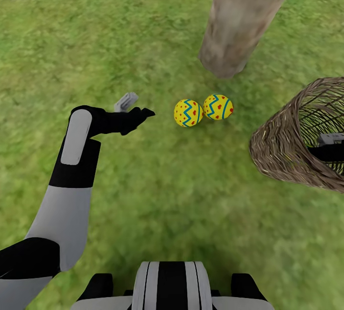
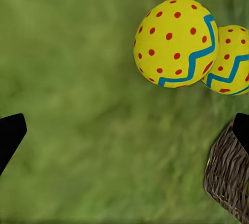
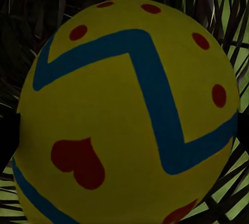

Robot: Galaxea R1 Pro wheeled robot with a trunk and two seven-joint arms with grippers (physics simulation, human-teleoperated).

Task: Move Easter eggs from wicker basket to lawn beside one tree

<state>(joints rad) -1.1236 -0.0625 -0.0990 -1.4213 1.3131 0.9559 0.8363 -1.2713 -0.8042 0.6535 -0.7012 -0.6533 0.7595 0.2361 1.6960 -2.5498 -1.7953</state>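
The wicker basket (image 1: 291,149) sits at the right edge of the head view, upright so its mouth faces up, with the right arm reaching inside. In the right wrist view 1 Easter egg (image 3: 127,115) fills the frame against the basket's woven wall; whether the right gripper is closed on it I cannot tell. 2 more eggs (image 1: 188,112) (image 1: 218,106) lie touching on the lawn (image 1: 95,37) at center, just below the tree (image 1: 243,18) trunk at upper right. The left gripper (image 1: 138,109), left of center, is spread wide and empty.

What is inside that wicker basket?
Inside the wicker basket sits one Easter egg, close before the right gripper. The gripper's fingertips and the basket's bottom are hidden.
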